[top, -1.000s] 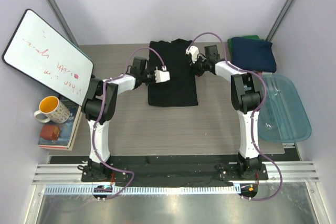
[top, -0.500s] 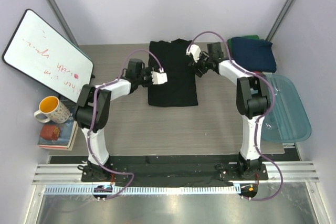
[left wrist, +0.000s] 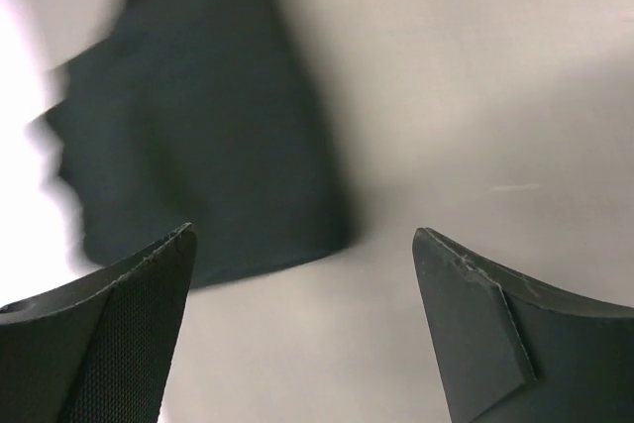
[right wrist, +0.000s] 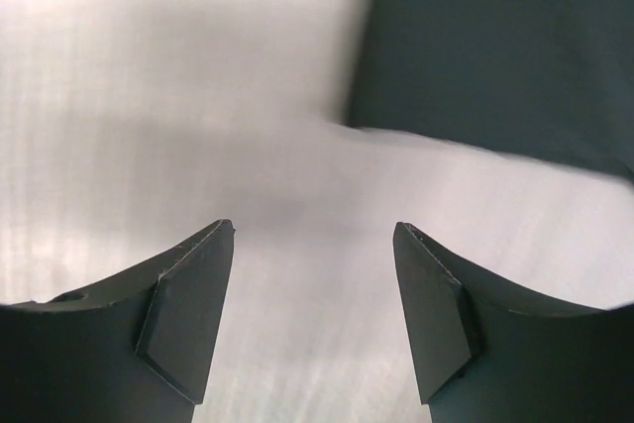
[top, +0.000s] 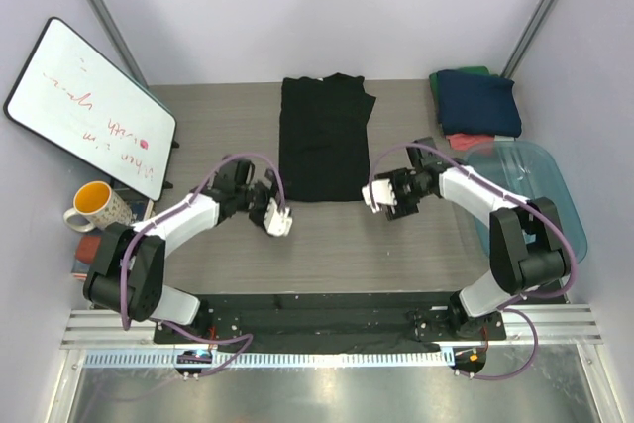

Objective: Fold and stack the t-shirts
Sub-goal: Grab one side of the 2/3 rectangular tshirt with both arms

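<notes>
Black cloth t-shirt (top: 325, 138) lies flat, sides folded in; crosswise fold and stacking outstanding. My left gripper (top: 277, 217) and right gripper (top: 381, 193) hover by its near corners, jaws apart, empty. Folded navy t-shirt (top: 478, 101) tops the stack right of it.

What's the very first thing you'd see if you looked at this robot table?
The black t-shirt lying flat in the middle of the table catches the eye first. The robot's left gripper and right gripper hover by its near corners, both open and empty. A whiteboard with red writing sits at the left.
</notes>
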Robot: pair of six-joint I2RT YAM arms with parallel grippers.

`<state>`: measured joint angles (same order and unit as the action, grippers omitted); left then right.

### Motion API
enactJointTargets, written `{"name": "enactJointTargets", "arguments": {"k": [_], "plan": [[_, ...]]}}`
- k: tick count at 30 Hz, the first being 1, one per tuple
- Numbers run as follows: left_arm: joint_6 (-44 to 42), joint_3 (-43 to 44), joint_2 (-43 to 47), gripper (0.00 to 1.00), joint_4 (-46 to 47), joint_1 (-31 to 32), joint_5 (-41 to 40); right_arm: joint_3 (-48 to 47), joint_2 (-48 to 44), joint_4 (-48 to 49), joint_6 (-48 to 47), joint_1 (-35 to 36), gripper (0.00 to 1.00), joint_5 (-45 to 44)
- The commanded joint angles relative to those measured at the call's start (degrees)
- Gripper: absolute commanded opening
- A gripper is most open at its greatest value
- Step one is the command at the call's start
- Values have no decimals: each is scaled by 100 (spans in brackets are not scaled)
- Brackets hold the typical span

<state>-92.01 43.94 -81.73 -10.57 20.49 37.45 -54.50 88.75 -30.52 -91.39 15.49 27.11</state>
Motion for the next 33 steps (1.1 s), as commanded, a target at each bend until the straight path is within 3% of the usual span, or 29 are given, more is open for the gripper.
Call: {"name": "enactJointTargets", "arguments": {"k": [1,11,17,20,24,33], "plan": [[-1381,-386,53,90,-657,157,351,299,-297,-191,-1248,209,72,128],[-1320,35,-747,86,-675,298,61,265,362,977,-828,736,71,-13],[-1180,106,-1002,86,-420,298,-168,150,784,1171,-792,868,71,-39],[-1083,158,-1081,84,-332,306,-317,98,933,1259,-731,868,71,-57],[-969,255,-1248,72,-235,298,-546,27,1021,1286,-722,868,70,-92],[-872,641,-1784,69,-130,298,-871,-139,1250,1303,-687,868,70,-92]]}}
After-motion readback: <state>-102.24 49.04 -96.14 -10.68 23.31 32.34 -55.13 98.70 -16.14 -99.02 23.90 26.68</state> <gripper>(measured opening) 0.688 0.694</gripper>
